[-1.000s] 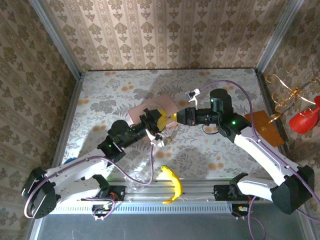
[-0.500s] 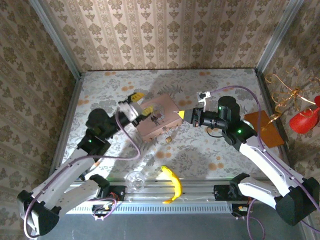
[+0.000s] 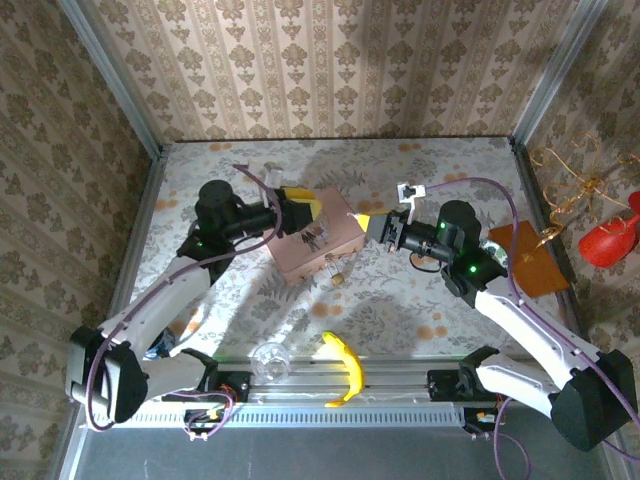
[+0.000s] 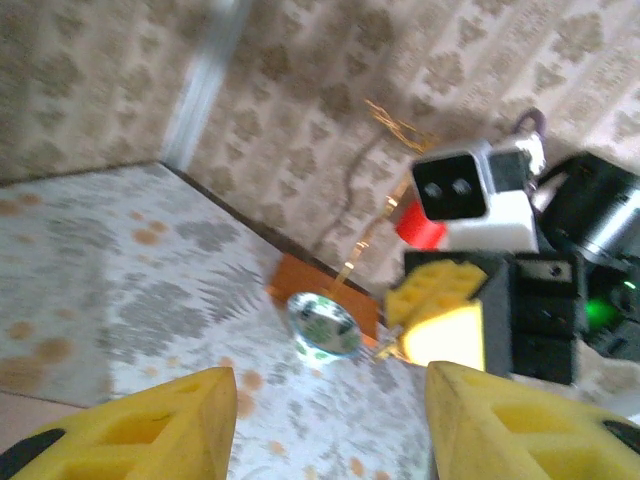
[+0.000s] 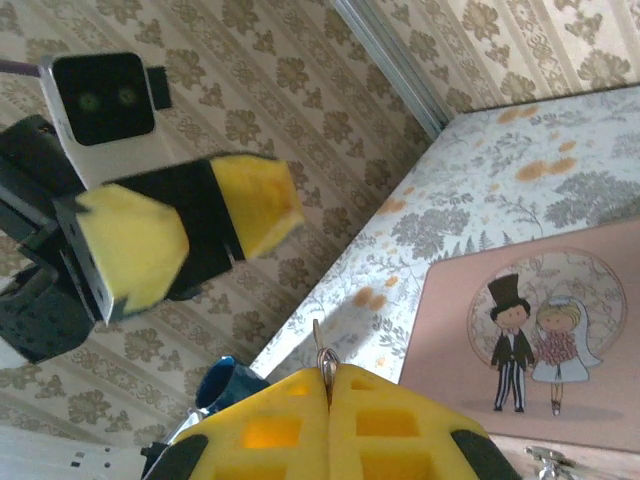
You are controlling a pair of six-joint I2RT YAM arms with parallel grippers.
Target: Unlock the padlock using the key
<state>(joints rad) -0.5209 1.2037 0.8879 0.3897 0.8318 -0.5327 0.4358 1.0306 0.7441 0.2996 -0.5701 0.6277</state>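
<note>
Plainly, the pink tin [image 3: 295,262] bears a printed couple, a top-hatted groom and a bride. The right claw [image 5: 328,375] is clamped on the key [image 5: 320,352], a thin sliver jutting from its tips beside the tin's right corner. The padlock [image 3: 338,278] lies on the surface [image 3: 400,310] just beside the tin's near edge, apart from both claws. The left claw [image 4: 330,400] stands parted and empty at the tin's left end.

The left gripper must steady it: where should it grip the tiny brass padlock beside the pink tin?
Probably the tiny brass padlock by its body, from straight above: it lies low on the table, close by the pink rectangular tin, which blocks a sideways approach.
</note>
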